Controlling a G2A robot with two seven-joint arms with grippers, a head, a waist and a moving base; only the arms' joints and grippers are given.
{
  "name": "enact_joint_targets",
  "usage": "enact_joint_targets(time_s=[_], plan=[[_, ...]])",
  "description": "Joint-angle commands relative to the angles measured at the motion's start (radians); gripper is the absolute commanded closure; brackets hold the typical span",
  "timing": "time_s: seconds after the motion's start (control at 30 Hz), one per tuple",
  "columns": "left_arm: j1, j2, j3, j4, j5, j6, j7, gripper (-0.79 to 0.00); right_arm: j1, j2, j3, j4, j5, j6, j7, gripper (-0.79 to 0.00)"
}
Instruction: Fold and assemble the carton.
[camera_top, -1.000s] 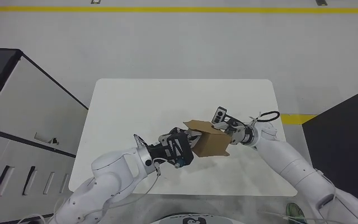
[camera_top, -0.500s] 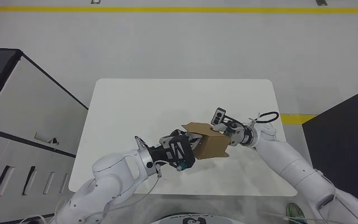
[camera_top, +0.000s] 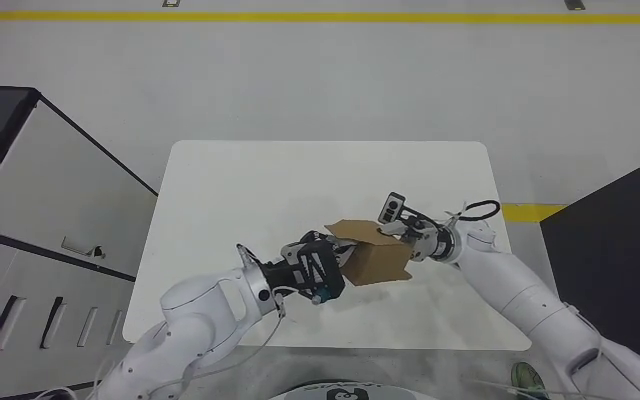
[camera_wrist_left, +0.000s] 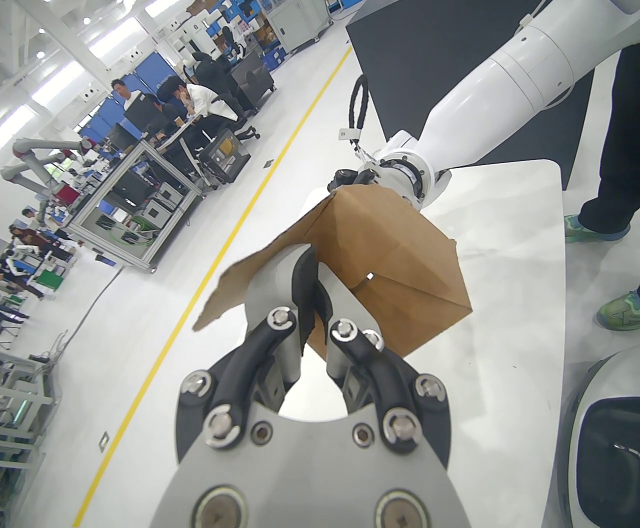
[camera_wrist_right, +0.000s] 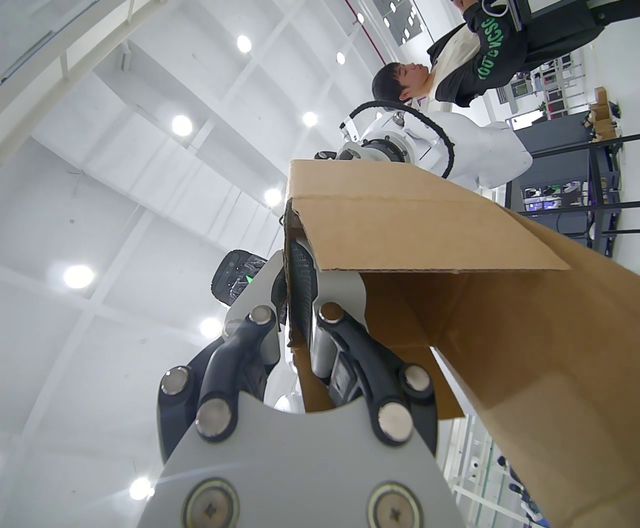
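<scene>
1. Where the carton (camera_top: 370, 258) sits over the bench's (camera_top: 230, 200) near half, the left tool (camera_wrist_left: 314, 287) pinches its loose flap.
2. Seen from the right wrist, the carton's hollow inside faces the right tool (camera_wrist_right: 299, 280), which pinches a wall edge.

1. White table (camera_top: 250, 190), rounded corners, centre of top view.
2. Grey floor (camera_top: 320, 90) all round the table.
3. Long yellow floor line (camera_top: 320, 16) at 12 o'clock, running side to side.
4. Short yellow strip (camera_top: 530, 211) at 3 o'clock, between table edge and black panel (camera_top: 600, 260).
5. Grey cabinet (camera_top: 50, 200) at 9 o'clock, near the table corner, not touching.
6. Round ceiling lights (camera_wrist_right: 77, 276) on white beams, right wrist view.
7. Metal-frame workbench (camera_wrist_left: 135, 200) with monitors, far off in the left wrist view.
</scene>
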Motion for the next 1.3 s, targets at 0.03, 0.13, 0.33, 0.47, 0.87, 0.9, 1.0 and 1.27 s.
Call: enact_joint_targets(time_s=[0.03, 0.13, 0.33, 0.47, 0.87, 0.9, 1.0, 1.27], plan=[[-0.001, -0.001, 0.003, 0.000, 0.003, 0.006, -0.002, 0.000, 0.000, -0.001, -0.002, 0.002, 0.002, -0.001, 0.000, 0.000], [0.004, -0.002, -0.009, 0.000, -0.006, 0.018, 0.001, 0.000, -0.002, -0.001, 0.003, 0.010, 0.008, -0.012, 0.000, 0.000], [0.023, 0.001, -0.045, 0.000, -0.014, 0.029, 0.016, 0.000, -0.010, 0.001, 0.017, 0.017, 0.016, -0.035, 0.000, 0.000], [0.037, 0.003, -0.072, 0.000, -0.012, 0.039, 0.030, 0.000, -0.011, 0.004, 0.027, 0.023, 0.004, -0.056, 0.000, 0.000], [0.082, 0.008, -0.190, 0.000, 0.007, 0.097, 0.116, 0.000, -0.018, 0.015, 0.061, 0.044, -0.053, -0.132, 0.000, 0.000], [0.086, 0.009, -0.197, 0.000, 0.007, 0.098, 0.123, 0.000, -0.019, 0.016, 0.063, 0.045, -0.058, -0.137, 0.000, 0.000], [0.088, 0.009, -0.208, 0.000, 0.011, 0.087, 0.149, 0.000, -0.020, 0.018, 0.068, 0.051, -0.080, -0.149, 0.000, 0.000], [0.050, 0.005, -0.121, 0.000, 0.108, 0.031, 0.154, 0.000, -0.022, 0.018, 0.080, 0.062, -0.120, -0.172, 0.000, 0.000]])
